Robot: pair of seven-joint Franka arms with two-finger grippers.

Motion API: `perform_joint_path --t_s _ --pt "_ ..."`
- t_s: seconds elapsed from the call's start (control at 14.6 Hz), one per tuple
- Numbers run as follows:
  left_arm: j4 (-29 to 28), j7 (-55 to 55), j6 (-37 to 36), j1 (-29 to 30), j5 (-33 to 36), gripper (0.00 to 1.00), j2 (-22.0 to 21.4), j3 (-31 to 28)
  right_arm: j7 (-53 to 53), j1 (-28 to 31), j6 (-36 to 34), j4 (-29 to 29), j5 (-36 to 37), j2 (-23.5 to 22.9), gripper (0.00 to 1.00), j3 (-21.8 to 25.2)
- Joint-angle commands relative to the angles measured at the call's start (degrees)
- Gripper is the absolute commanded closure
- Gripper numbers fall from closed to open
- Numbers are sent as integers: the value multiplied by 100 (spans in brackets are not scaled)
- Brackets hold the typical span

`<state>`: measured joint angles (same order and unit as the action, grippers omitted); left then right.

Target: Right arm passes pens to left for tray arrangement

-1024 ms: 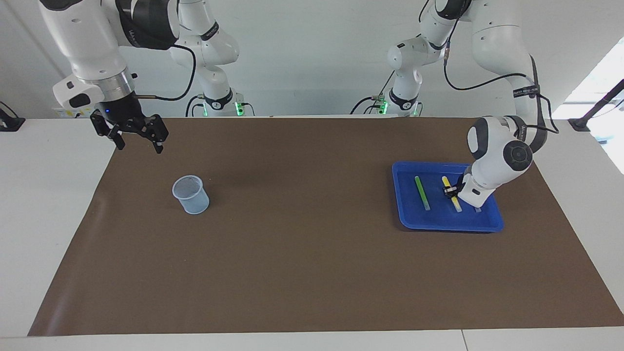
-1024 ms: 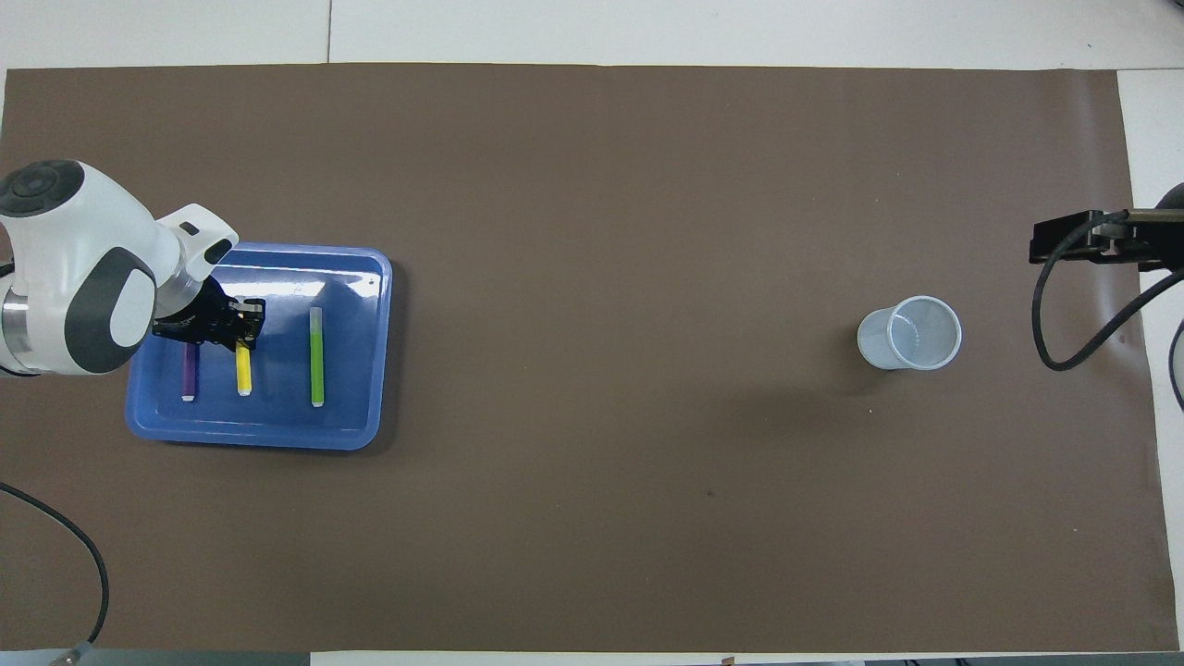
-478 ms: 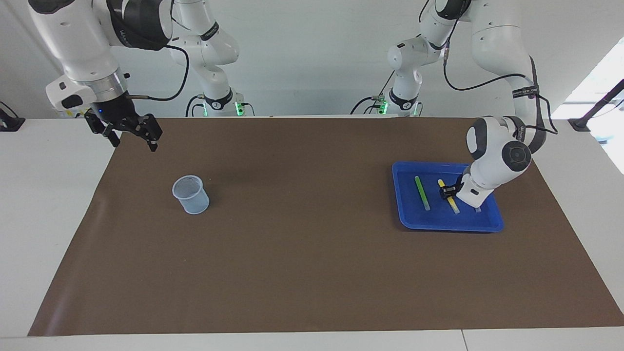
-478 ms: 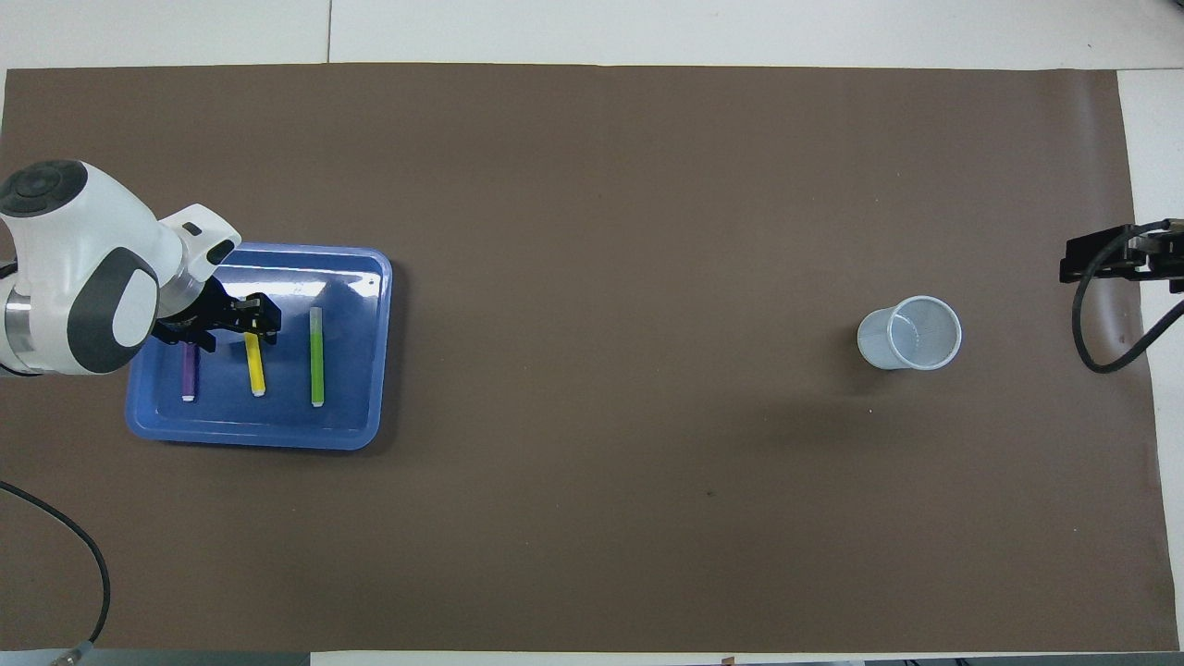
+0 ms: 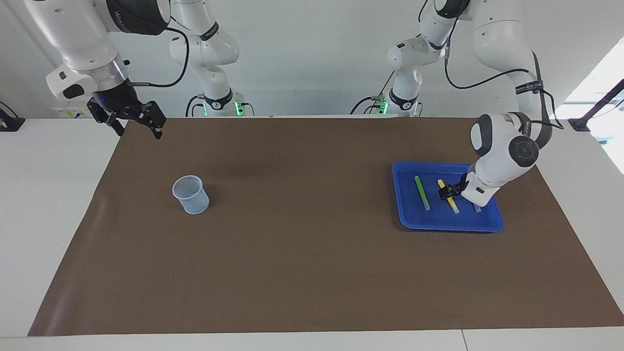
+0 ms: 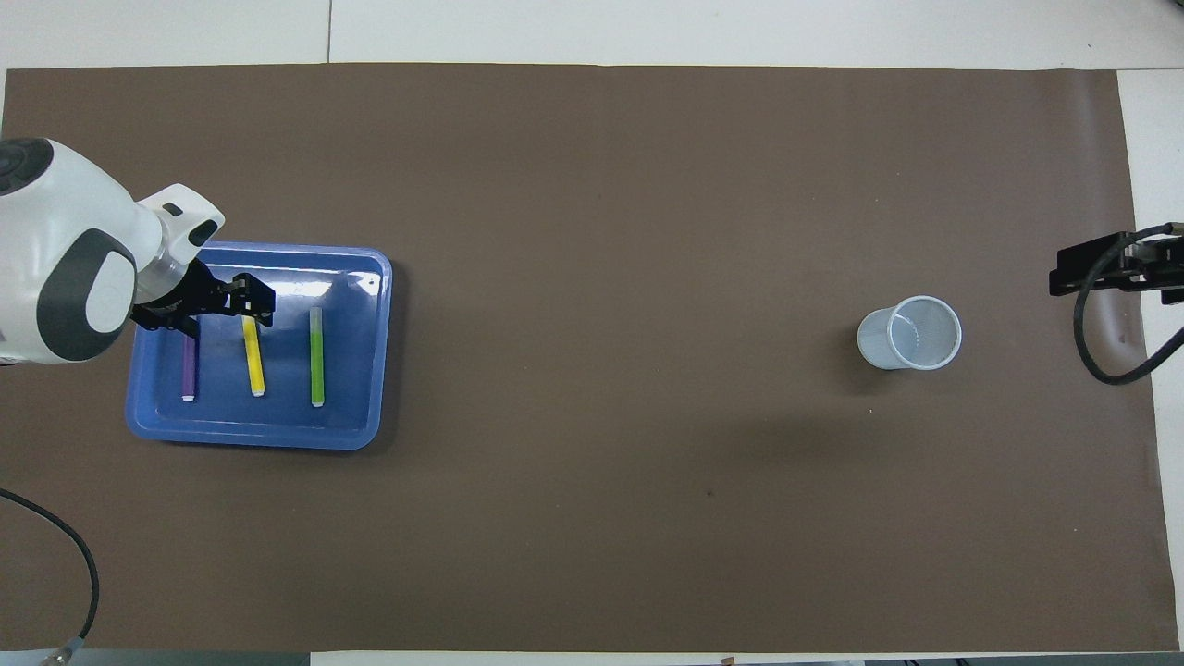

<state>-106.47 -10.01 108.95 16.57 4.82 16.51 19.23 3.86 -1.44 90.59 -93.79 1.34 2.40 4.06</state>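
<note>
- While the right gripper (image 5: 131, 122) hangs with its jaws spread and nothing in them over the middle of the mat's (image 5: 302, 234) edge at the right arm's end, it looks to be waiting.
- Cup (image 5: 190, 194) stands upright on the mat toward the right arm's end, apart from everything else.
- Tray (image 5: 402, 204) sits on the mat near the left arm's end, with the green pen (image 5: 421, 192), yellow pen (image 5: 449, 197) and purple pen (image 6: 189, 365) lying side by side in it.
- Left gripper (image 5: 449, 189) is low over the yellow pen's end farther from the robots, jaws released and gripping nothing.
- Risk, as I judge it: lifting out at a slant, a finger could catch the yellow pen and roll it against the purple one, spoiling the row.
- Brown mat covers most of a white table (image 5: 44, 204); a pale wall and two slimmer arms with green lights stand at the robots' end.
</note>
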Motion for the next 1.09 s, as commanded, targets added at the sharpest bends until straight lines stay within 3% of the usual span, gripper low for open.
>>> perform_joint_path --t_s 0.0,0.34,0.55,0.68,0.82,0.89,1.02 --pt "626 -88 -1126 -49 -385 0 -621 -16 53 91 -173 195 -143 -108 0 -63" --pt "707 -739 -1946 -102 -403 0 -1816 10 256 91 -278 247 -73 -108 0 -212" --pt "698 -712 -2185 -319 -403 0 -2108 -42 361 91 -287 247 -81 -126 0 -221" --pt "733 -739 -2246 -1143 -403 0 -2117 -750 466 108 -253 247 -81 -126 0 -291" --pt "916 -713 -2491 -2398 -412 0 -2100 -2014 467 109 -226 221 -81 -126 0 -292" --pt "1066 -704 -2675 -2674 -429 0 -2056 -2298 467 109 -226 212 -81 -117 0 -292" --pt "1312 -721 -2791 -2703 -595 0 -1994 -2328 467 82 -217 203 -99 -126 0 -292"
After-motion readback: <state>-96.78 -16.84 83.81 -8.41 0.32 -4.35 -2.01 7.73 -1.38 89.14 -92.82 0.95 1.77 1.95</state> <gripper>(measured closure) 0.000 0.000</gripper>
